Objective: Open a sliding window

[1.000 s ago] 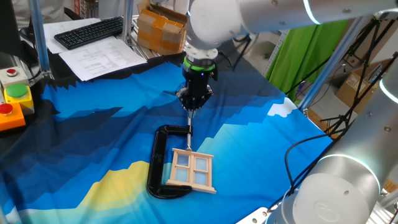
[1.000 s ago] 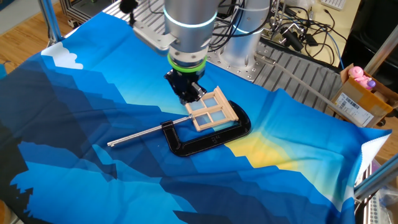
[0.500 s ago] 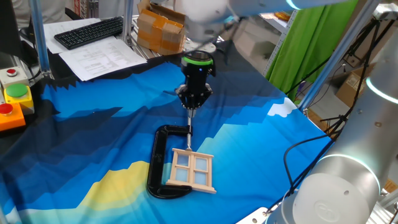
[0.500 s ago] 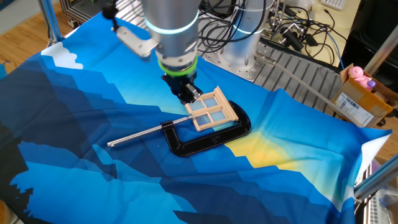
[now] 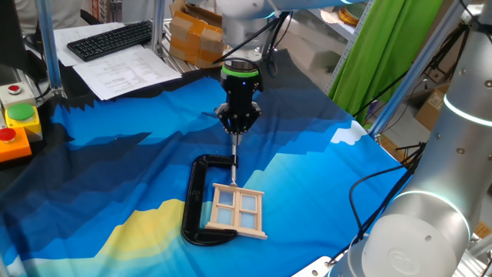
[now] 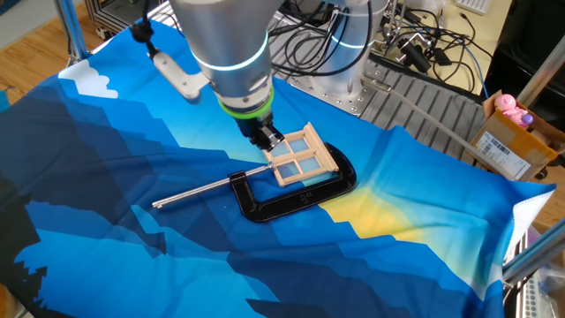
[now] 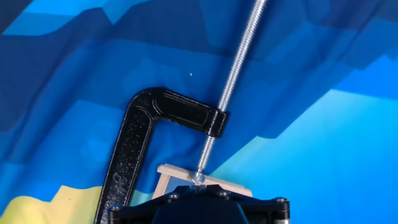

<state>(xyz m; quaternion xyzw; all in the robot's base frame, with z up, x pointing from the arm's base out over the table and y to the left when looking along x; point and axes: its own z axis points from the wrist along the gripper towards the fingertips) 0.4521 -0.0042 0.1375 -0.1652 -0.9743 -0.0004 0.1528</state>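
The sliding window (image 5: 238, 210) is a small light-wood frame with four bluish panes, lying flat on the blue cloth inside a black C-clamp (image 5: 197, 201). The clamp's metal screw rod (image 5: 233, 158) presses on the window's far edge. My gripper (image 5: 237, 132) is shut with nothing in it and points down over the rod, just beyond that edge. In the other fixed view the gripper (image 6: 267, 141) sits at the left corner of the window (image 6: 303, 155); whether they touch I cannot tell. The hand view shows the rod (image 7: 233, 74), the clamp (image 7: 134, 146) and a strip of the window's frame (image 7: 169, 173) at the gripper (image 7: 198, 186).
A box with red and green buttons (image 5: 17, 123) stands at the cloth's left edge, with a keyboard (image 5: 111, 38), papers and a cardboard box (image 5: 198, 37) behind. A metal rack with cables (image 6: 402, 66) and a carton (image 6: 516, 141) lie past the cloth's far side.
The arm's upper links have swung round above the wrist. The gripper has shifted only slightly and remains shut. Window and clamp have not moved.
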